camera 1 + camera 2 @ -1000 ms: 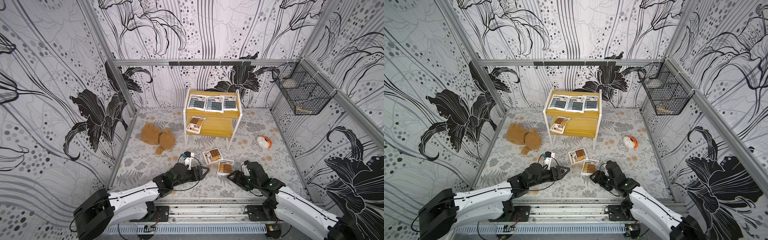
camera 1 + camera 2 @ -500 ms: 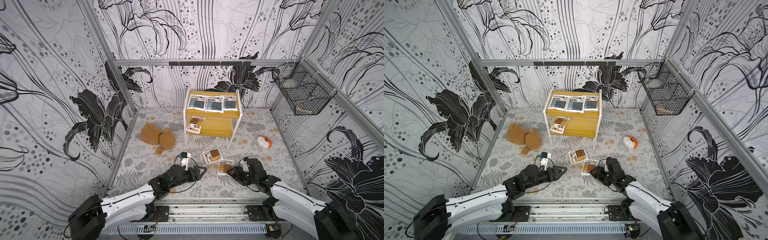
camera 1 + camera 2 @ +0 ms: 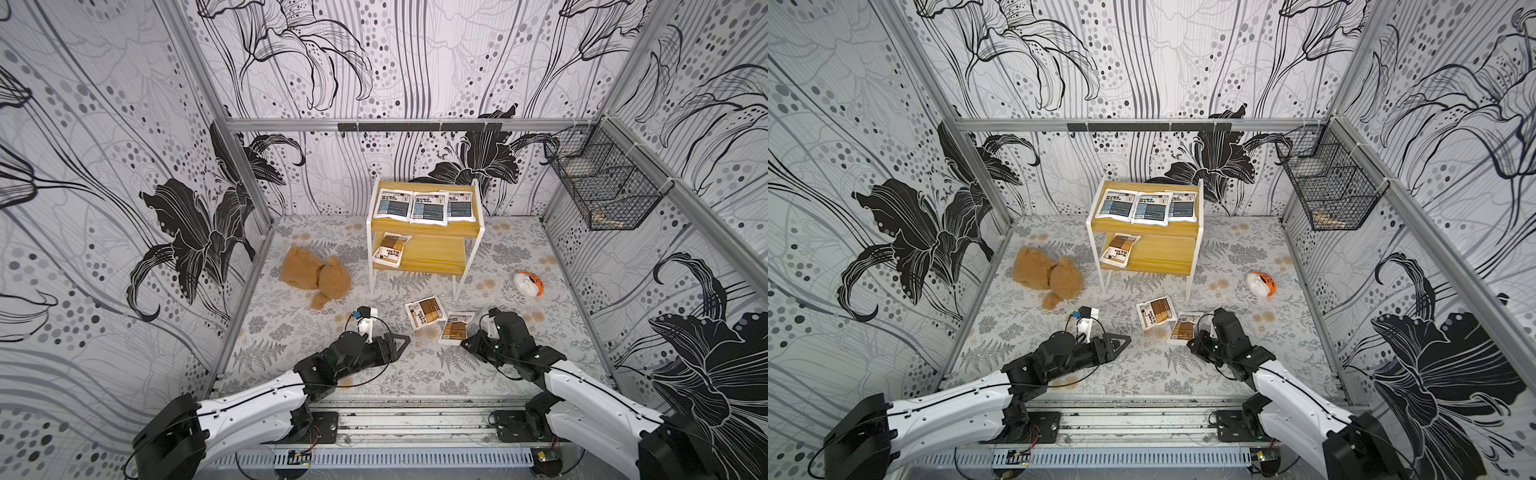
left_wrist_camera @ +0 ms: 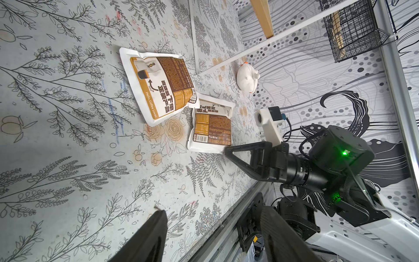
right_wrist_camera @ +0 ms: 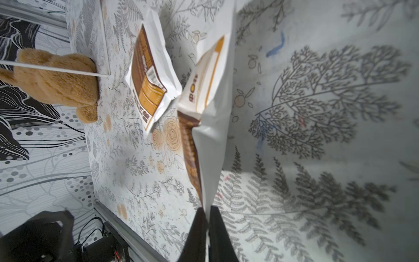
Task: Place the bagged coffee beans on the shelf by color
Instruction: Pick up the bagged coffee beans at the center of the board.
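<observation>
**Right claw clamped on near brown pouch; left claw open**

Shelf (image 3: pixel 432 254) (image 3: pixel 1163 253) stands at the back of the mat, against the rear wall. Top board: three blue pouches (image 3: pixel 429 208) (image 3: pixel 1151 208) lying flat in a row, edges touching or slightly overlapped. Lower board: one brown pouch, the shelved pouch (image 3: pixel 390 248) (image 3: pixel 1120 248), at the board's left end, tilted, with one edge hanging past the front.

Two brown pouches are on the mat in front of the shelf. The far pouch (image 3: pixel 424 311) (image 4: pixel 158 87) lies flat and free. The near pouch (image 3: pixel 456 328) (image 4: pixel 212 129) sits just to its right, and their corners meet.

Right claw (image 3: pixel 465 344) (image 5: pixel 205 211): fingers pressed together on the white near edge of the near pouch. The right wrist view shows that edge running between them, with the pouch buckled above the grip. Cannot tell whether the pouch is clear of the mat.

Left claw (image 3: pixel 395 343) (image 4: pixel 210 226): fingers spread and holding nothing, low over the mat, left of both loose pouches and apart from them.

Teddy (image 3: pixel 316 276) lies left of the shelf. Ball toy (image 3: pixel 528 283) lies to its right. Wire basket (image 3: pixel 602 187) hangs on the right wall.
</observation>
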You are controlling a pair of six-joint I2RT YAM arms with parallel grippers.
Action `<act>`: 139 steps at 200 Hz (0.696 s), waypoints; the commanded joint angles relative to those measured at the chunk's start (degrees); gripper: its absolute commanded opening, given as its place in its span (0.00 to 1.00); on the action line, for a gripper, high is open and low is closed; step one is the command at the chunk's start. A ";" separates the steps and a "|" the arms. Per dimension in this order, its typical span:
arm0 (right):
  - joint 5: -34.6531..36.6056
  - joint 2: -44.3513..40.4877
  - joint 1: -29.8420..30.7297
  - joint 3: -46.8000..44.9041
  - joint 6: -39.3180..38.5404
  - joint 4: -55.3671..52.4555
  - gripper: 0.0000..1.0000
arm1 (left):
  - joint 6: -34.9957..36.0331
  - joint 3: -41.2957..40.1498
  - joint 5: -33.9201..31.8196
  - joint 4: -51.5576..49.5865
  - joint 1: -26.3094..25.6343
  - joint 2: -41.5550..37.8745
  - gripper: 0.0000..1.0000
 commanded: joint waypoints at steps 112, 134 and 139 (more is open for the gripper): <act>18.34 25.46 22.46 37.88 -9.93 -43.37 0.01 | -0.78 2.58 0.19 0.72 -0.16 1.15 0.71; 19.14 31.09 27.20 41.89 -8.97 -43.47 0.11 | -0.96 2.26 -0.55 -1.10 -0.16 -0.47 0.71; 18.37 32.11 28.04 42.42 -8.90 -42.48 0.22 | -0.95 2.09 -0.76 -1.60 -0.20 -0.96 0.71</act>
